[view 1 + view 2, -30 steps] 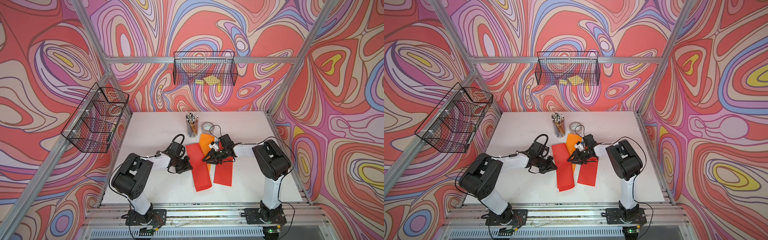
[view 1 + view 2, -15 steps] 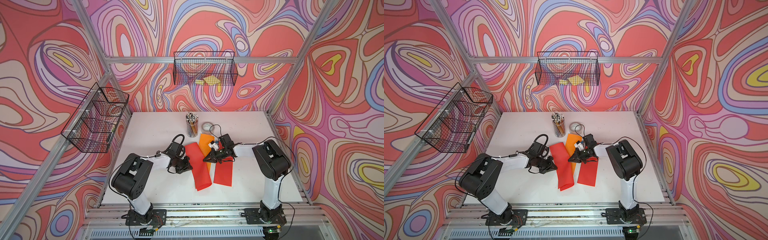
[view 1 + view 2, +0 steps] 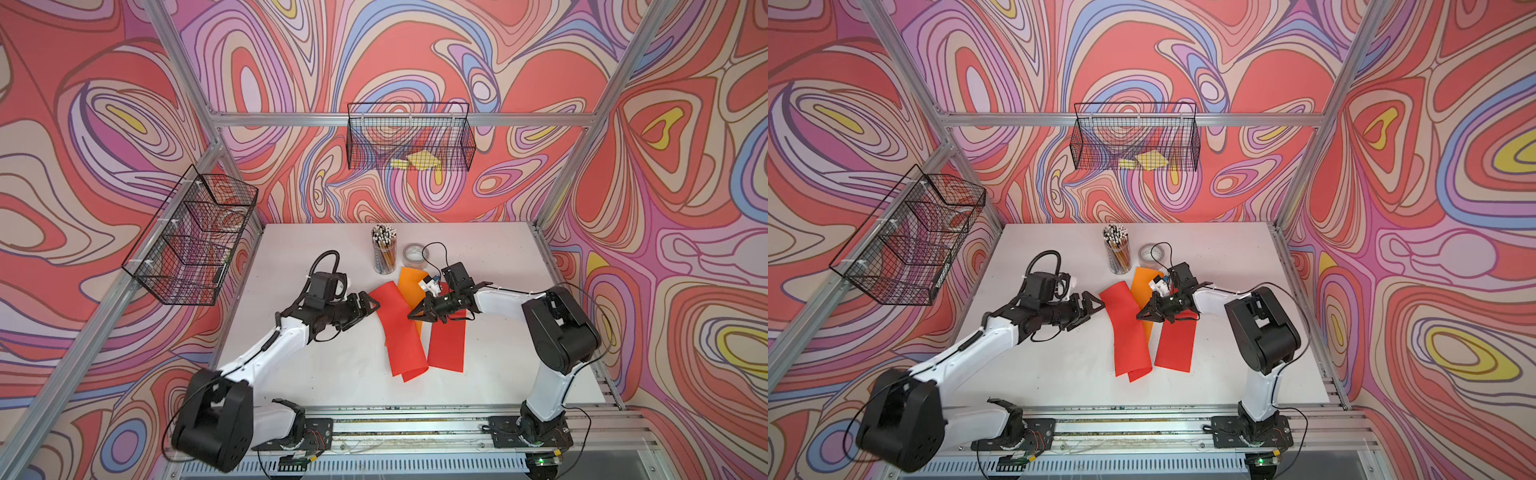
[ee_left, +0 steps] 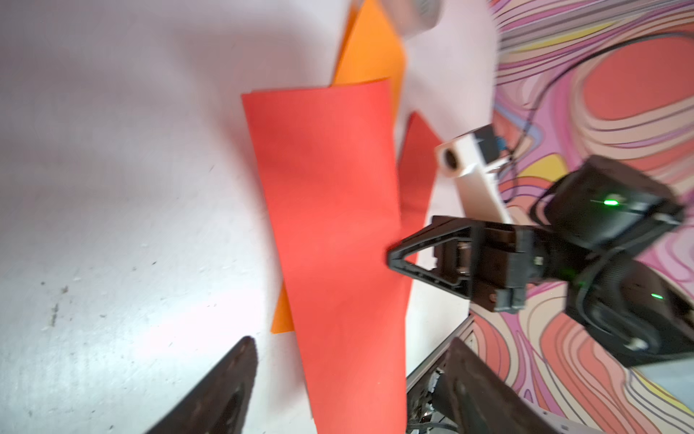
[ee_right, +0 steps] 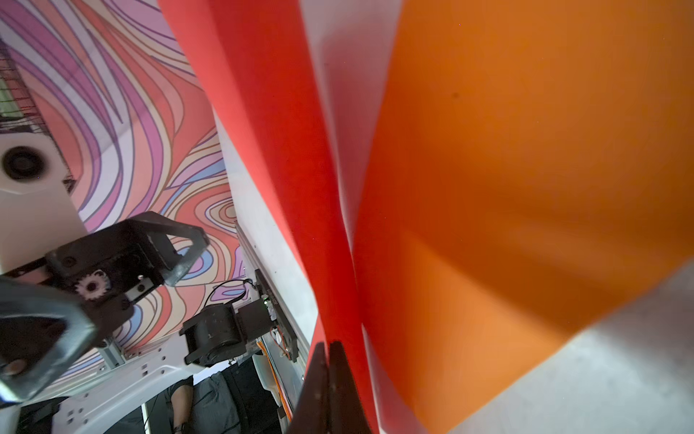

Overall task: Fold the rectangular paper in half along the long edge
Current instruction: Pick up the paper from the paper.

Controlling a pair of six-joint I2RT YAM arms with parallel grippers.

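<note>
The right gripper (image 3: 414,316) has its jaws pressed together on one long edge of the red paper (image 3: 399,332). In the right wrist view the two fingers (image 5: 319,375) meet with no gap, and the sheet (image 5: 270,150) rises away from them in a curve. The left gripper (image 3: 368,309) has its jaws wide apart and grips nothing. The paper's opposite long edge lies just ahead of its tips (whether they touch it I cannot tell). So the red paper sits between the two sets of jaws, bowed rather than flat on the worktop (image 3: 324,365). An orange sheet (image 3: 409,282) lies partly under it, past the right jaws' tips. A second red sheet (image 3: 446,345) lies flat beneath the right jaws. Well beyond both stand a cup of pencils (image 3: 384,253) and a tape roll (image 3: 414,255).
</note>
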